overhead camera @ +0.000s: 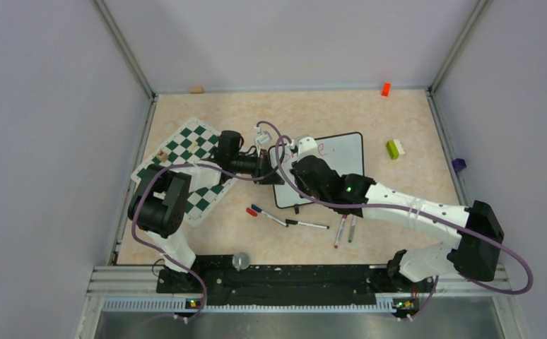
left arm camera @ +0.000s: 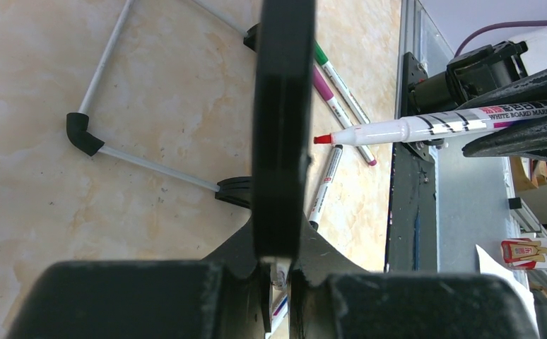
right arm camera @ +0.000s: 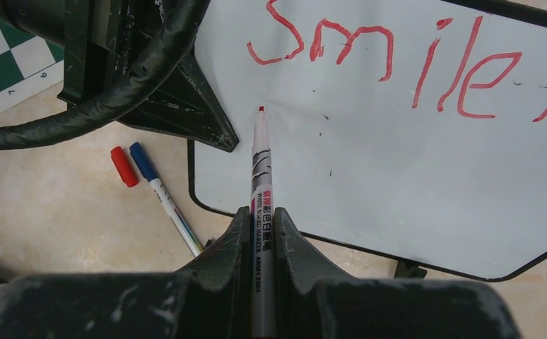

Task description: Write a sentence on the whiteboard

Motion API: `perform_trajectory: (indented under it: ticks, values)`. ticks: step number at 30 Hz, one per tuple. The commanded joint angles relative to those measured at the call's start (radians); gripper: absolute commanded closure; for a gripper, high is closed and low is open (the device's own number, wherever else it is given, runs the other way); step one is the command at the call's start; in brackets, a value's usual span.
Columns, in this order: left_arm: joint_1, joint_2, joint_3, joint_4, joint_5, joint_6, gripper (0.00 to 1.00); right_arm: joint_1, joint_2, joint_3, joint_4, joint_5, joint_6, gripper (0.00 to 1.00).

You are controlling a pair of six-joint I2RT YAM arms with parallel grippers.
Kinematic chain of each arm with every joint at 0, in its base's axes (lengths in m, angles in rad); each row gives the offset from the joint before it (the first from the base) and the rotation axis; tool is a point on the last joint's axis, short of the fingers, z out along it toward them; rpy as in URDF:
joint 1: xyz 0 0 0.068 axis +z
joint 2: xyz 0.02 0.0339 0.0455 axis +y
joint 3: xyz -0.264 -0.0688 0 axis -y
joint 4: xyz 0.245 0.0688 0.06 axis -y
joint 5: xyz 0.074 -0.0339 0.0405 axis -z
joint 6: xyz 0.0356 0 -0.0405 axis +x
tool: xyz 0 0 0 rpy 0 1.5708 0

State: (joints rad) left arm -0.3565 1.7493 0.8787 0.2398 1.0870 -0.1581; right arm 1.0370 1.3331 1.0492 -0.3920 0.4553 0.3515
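Observation:
The whiteboard [overhead camera: 338, 155] stands tilted at the table's middle. In the right wrist view, the whiteboard [right arm camera: 398, 176] carries one red line, the sentence [right arm camera: 391, 60], reading "Smile,"; the space below it is blank. My left gripper [overhead camera: 269, 167] is shut on the board's left edge, which shows edge-on as a black bar [left arm camera: 283, 106] between its fingers [left arm camera: 283, 265]. My right gripper [right arm camera: 261, 212] is shut on a red whiteboard marker [right arm camera: 261, 183]. Its tip sits at the board just under the "S"; I cannot tell whether it touches. The marker also shows in the left wrist view [left arm camera: 426, 127].
The green-and-white chess mat [overhead camera: 193, 152] lies at the left under my left arm. Several loose markers [overhead camera: 306, 224] lie in front of the board, with a blue marker [right arm camera: 161, 187] and a red cap [right arm camera: 124, 166]. Small blocks [overhead camera: 395, 148] sit at the right and back.

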Motion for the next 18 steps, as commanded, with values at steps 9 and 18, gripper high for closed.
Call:
perform_trajectory:
  ticks: [9,18]
  values:
    - [-0.010,-0.019,0.016,-0.065,-0.111,0.027,1.00,0.011,0.024,0.040,0.017,0.035,0.009,1.00]
    - [-0.013,-0.014,0.019,-0.068,-0.111,0.029,1.00,0.011,0.048,0.053,0.016,0.078,0.010,1.00]
